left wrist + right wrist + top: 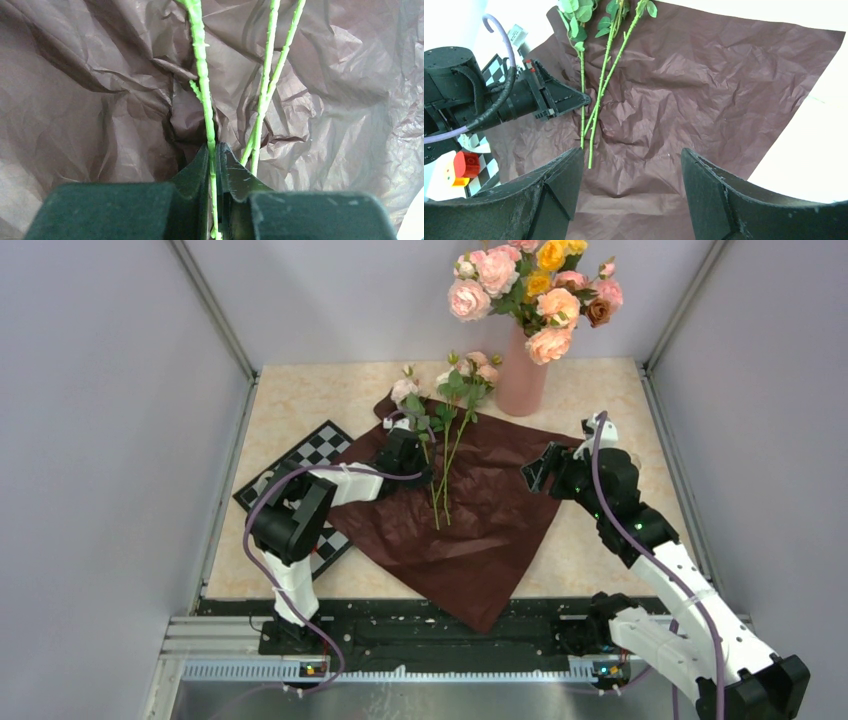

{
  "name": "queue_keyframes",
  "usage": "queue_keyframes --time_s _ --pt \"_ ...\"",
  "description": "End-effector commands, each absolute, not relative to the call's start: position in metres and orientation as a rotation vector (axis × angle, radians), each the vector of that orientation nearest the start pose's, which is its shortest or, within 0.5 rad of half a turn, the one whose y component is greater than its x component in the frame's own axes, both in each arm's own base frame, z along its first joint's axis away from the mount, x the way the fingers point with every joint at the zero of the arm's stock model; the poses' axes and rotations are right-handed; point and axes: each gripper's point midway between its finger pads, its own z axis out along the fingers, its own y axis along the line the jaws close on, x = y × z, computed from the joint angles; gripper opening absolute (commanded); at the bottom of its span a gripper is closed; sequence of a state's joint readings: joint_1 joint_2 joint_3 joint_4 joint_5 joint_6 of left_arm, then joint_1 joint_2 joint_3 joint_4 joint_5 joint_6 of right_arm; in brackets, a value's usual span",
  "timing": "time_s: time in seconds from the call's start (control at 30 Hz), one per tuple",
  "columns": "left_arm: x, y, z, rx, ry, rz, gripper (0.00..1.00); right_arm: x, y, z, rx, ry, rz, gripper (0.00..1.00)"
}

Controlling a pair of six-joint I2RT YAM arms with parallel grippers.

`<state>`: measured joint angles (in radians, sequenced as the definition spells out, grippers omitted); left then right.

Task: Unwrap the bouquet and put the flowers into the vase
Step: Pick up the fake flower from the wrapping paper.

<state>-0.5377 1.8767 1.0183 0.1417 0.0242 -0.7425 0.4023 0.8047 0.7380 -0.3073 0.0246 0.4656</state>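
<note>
Left pincer (212, 152) — jaws pressed together on one thin green stem (202, 90), low on its bare length. Right pincer (631, 157) hangs spread above the opened dark red paper (490, 510), holding nothing. The flowers (452, 405) lie on that paper, blooms toward the vase (522, 385) at the far side of the worktop (330, 400). The stems look light, wiry and springy and the blooms easily crushed — best taken on bare stem below the leaves. The limp paper may drag along.

The left wrist view cuts the flowers (202, 75) off at its top edge, showing stems only. The neck of the vase (522, 380) is hidden behind large roses (495, 270).
</note>
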Motion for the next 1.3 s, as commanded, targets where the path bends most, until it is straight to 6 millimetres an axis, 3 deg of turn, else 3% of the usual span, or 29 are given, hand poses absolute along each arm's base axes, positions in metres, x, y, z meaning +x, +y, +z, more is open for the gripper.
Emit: queue_keyframes --time_s 0.0,0.1,0.57,0.8,1.0,1.27 --pt "0.395 -0.271 0.029 -0.238 2.373 -0.656 0.07 0.273 0.133 0.229 0.079 1.952 0.560 0.72" --pt "0.395 -0.273 0.037 -0.243 2.358 -0.676 0.00 0.273 0.132 0.229 0.081 1.951 0.557 0.72" --pt "0.386 -0.274 0.095 -0.264 2.225 -0.812 0.00 0.273 0.133 0.230 0.081 1.952 0.558 0.72" --pt "0.379 -0.277 0.109 -0.215 2.191 -0.862 0.00 0.274 0.134 0.231 0.079 1.952 0.565 0.72" --pt "0.367 -0.280 0.136 -0.132 2.089 -0.950 0.00 0.274 0.138 0.236 0.060 1.934 0.588 0.72" --pt "0.325 -0.281 0.192 0.056 1.886 -1.056 0.00 0.256 0.183 0.265 -0.166 1.784 0.880 0.75"
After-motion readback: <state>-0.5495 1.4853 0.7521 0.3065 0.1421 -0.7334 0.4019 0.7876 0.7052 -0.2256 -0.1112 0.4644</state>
